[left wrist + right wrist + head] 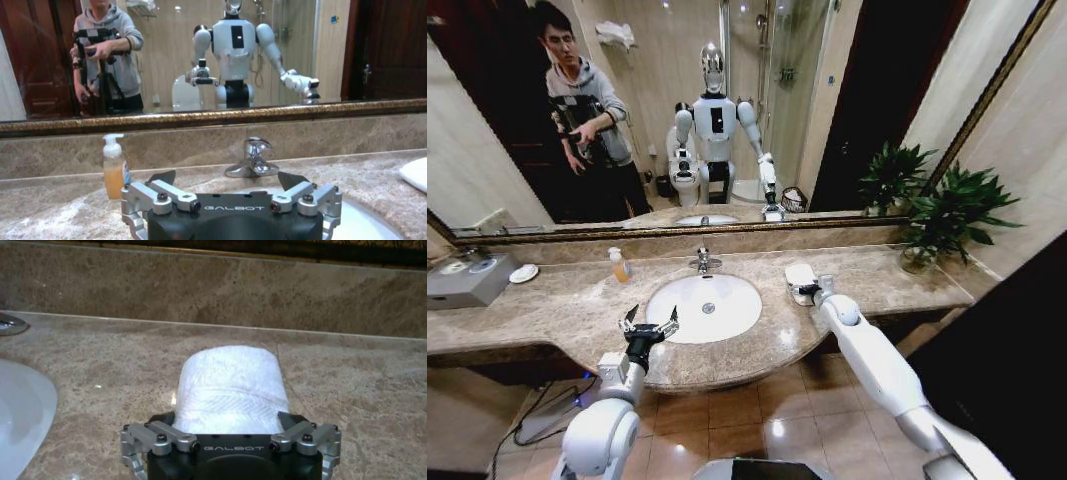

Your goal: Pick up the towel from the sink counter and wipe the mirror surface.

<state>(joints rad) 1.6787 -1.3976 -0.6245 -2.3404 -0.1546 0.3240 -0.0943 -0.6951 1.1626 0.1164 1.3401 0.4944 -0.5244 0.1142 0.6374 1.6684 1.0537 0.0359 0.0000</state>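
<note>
Towel [800, 277] is sitting on the sink counter [557, 310], right of centre in the head view, just to the right of the white basin [704, 308]. It's rolled up into a fat little white bundle. Right gripper [810, 291] is down at it, and in the right wrist view the towel [230, 390] sits between the two fingers with its near end up against the gripper body. The fingers straddle it on both sides, but they're wide open, not actually squeezing it, just parked around it.

Left gripper [649, 324] hangs over the front rim of the basin, lower left of centre in the head view, fingers spread wide with nothing between them. Its wrist camera looks past those parted fingers [160, 179] at the chrome faucet [252, 159] and an orange soap bottle [113, 167] standing on the counter toward the left of that frame.

Mirror surface [847, 100] fills the top half of the head view, with its dark gold frame [677, 231] running along just above the marble backsplash. A potted plant [947, 215] stands at the far right end of the counter, and a grey box [467, 278] with a small white dish [523, 273] beside it sits at the left end.
</note>
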